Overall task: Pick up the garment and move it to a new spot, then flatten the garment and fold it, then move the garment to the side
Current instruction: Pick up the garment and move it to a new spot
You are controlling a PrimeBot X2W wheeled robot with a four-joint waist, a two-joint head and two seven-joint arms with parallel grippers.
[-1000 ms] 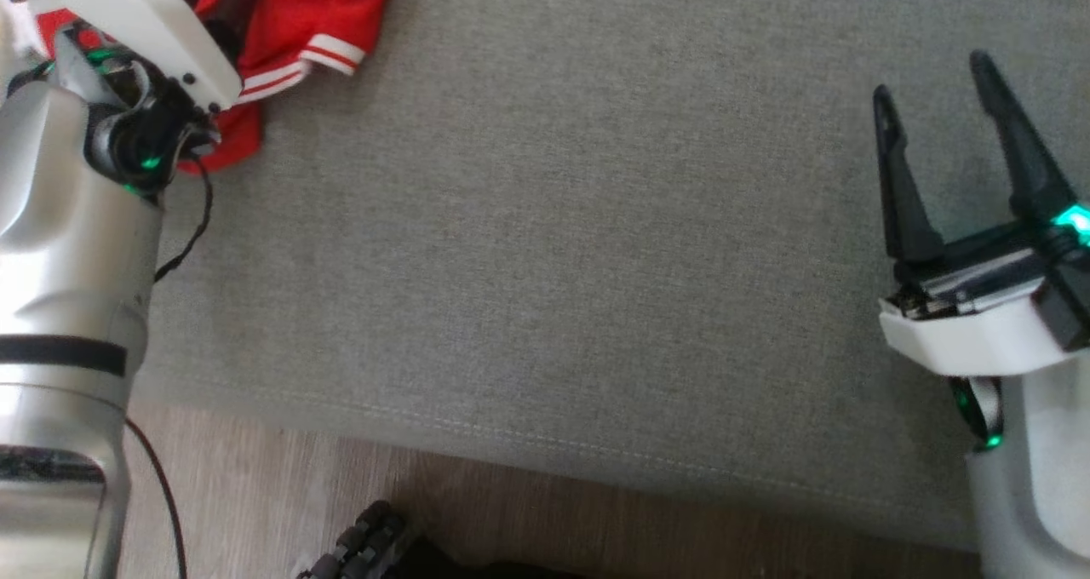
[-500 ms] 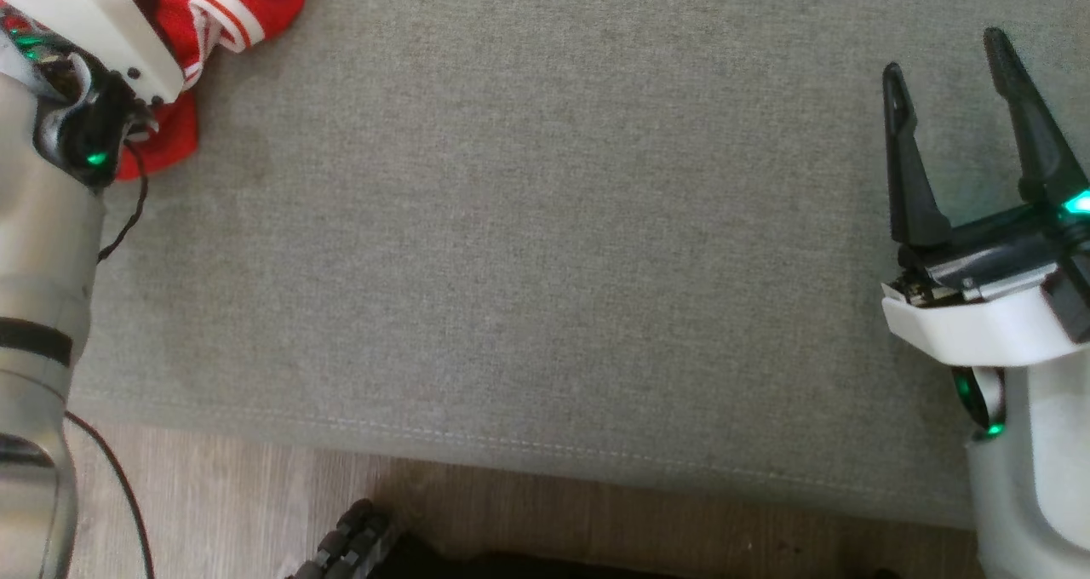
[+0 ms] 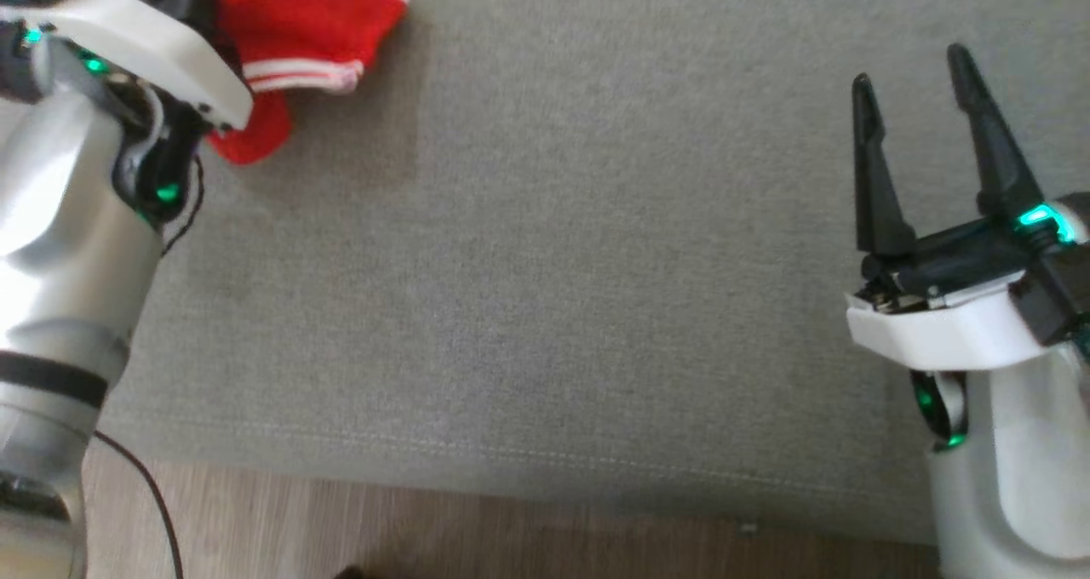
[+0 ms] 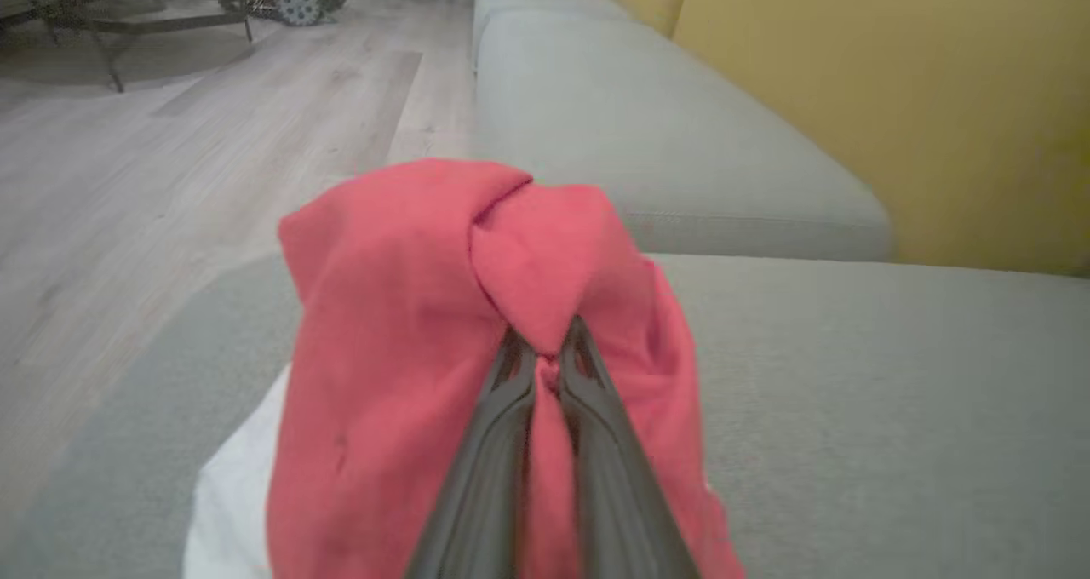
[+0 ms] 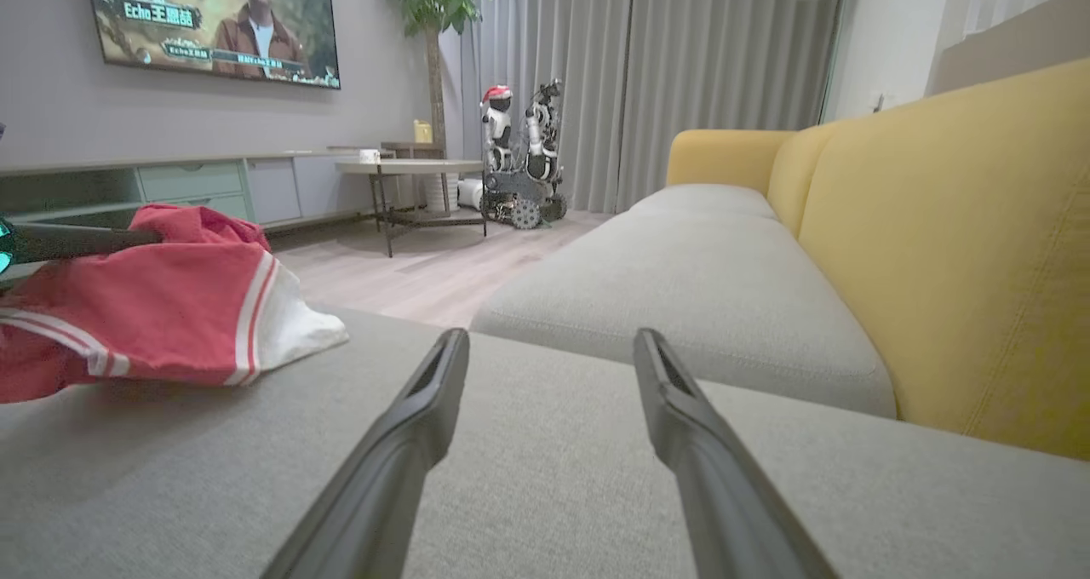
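Note:
The red garment (image 3: 311, 25) with white stripes hangs bunched at the top left of the head view, over the grey sofa seat (image 3: 545, 264). My left gripper (image 4: 545, 345) is shut on a fold of the garment (image 4: 400, 323), and the cloth drapes down around both fingers. In the right wrist view the garment (image 5: 162, 315) sags at the left, its lower part resting on the cushion. My right gripper (image 3: 909, 68) stands open over the seat's right side, well away from the cloth, and nothing lies between its fingers (image 5: 409, 426).
The sofa's front edge (image 3: 545, 464) runs along the bottom, with wooden floor (image 3: 426, 536) below it. A yellow backrest (image 5: 962, 247) rises behind the seat. A second grey cushion (image 5: 681, 298), a low table (image 5: 409, 170) and another robot (image 5: 519, 162) stand further off.
The head camera has shifted. My left arm swung left and then back right. The right gripper has stayed open and risen a little.

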